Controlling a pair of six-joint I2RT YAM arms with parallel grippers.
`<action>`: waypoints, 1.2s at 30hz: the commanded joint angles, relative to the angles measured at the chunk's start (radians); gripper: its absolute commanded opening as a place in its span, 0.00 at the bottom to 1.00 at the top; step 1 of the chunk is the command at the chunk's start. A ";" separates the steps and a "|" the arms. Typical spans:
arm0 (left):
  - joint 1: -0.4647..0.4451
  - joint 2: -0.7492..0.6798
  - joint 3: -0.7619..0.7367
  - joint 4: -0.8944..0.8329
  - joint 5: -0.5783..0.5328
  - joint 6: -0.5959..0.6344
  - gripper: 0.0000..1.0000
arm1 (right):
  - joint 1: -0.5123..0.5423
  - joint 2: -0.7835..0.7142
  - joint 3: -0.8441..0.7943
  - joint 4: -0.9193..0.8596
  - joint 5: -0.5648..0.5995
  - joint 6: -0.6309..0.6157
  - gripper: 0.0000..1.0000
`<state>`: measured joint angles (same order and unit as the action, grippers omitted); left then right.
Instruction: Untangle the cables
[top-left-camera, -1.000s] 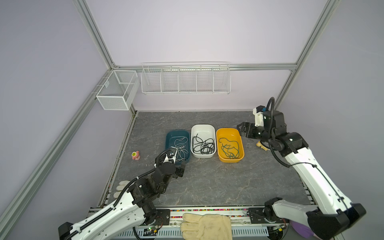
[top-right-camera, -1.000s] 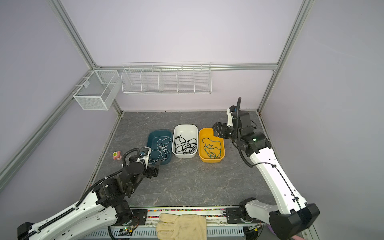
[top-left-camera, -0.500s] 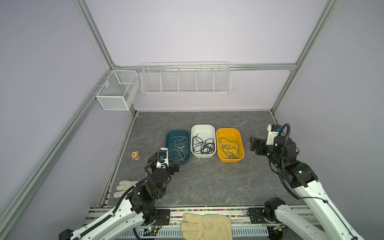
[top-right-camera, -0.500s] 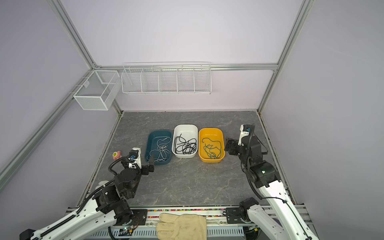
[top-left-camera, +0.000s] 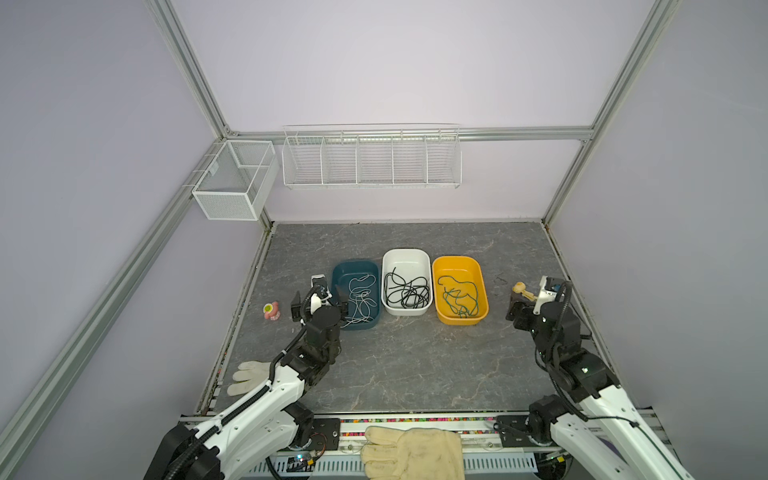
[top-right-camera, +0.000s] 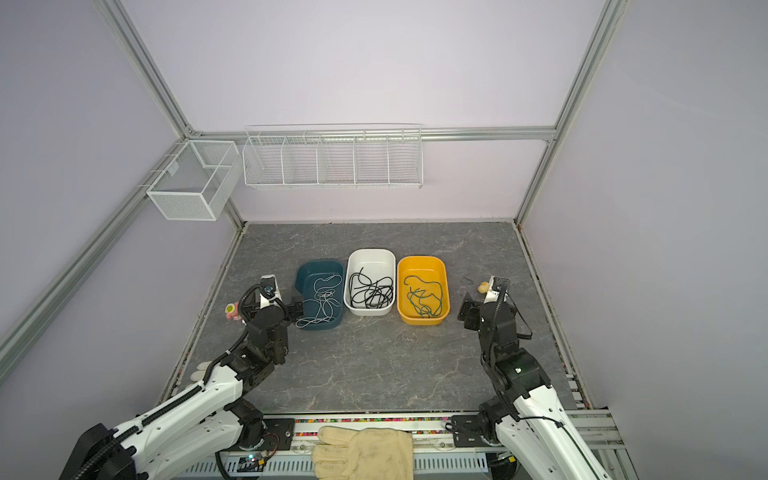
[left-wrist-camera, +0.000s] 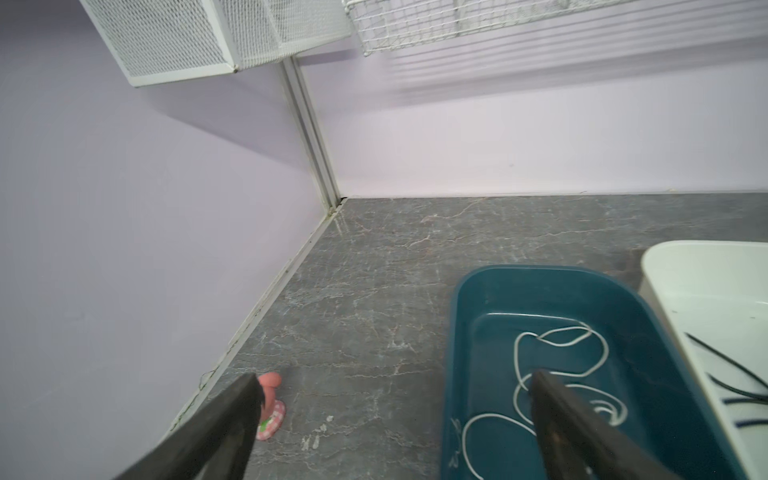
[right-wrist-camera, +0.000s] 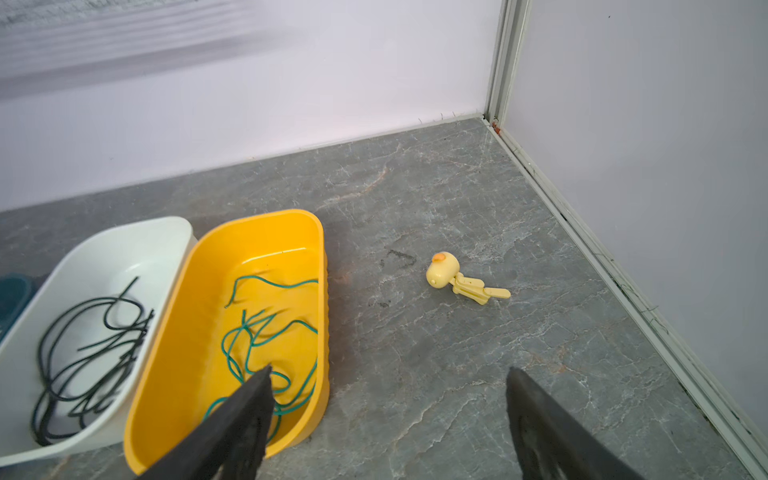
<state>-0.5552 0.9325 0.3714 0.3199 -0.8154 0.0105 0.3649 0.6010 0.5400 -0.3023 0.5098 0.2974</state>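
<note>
Three cables lie apart in a row of bins in both top views. A white cable is in the teal bin, a black cable in the white bin, and a teal-green cable in the yellow bin. My left gripper hovers open and holds nothing at the teal bin's near left corner; its wrist view shows the white cable beyond one finger. My right gripper stands open and holds nothing to the right of the yellow bin; the green cable lies past its finger.
A pink toy sits by the left wall and a yellow duck toy by the right wall. A white glove lies at front left, a beige glove on the front rail. Wire baskets hang on the walls.
The right arm has swung from beside the yellow bin back toward the front right. The left gripper has moved farther in and a little left by the teal bin. Both stayed open.
</note>
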 joint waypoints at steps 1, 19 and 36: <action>0.102 0.066 -0.015 0.142 0.063 -0.017 0.99 | -0.004 0.015 -0.008 0.114 0.042 -0.092 0.89; 0.339 0.549 0.016 0.561 0.297 0.057 0.99 | -0.061 0.183 -0.040 0.264 0.105 -0.131 0.89; 0.403 0.637 -0.020 0.701 0.325 -0.009 0.99 | -0.209 0.424 -0.207 0.796 -0.010 -0.265 0.89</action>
<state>-0.1555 1.5681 0.3336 1.0019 -0.4957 0.0189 0.1608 0.9768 0.3454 0.2729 0.5724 0.1223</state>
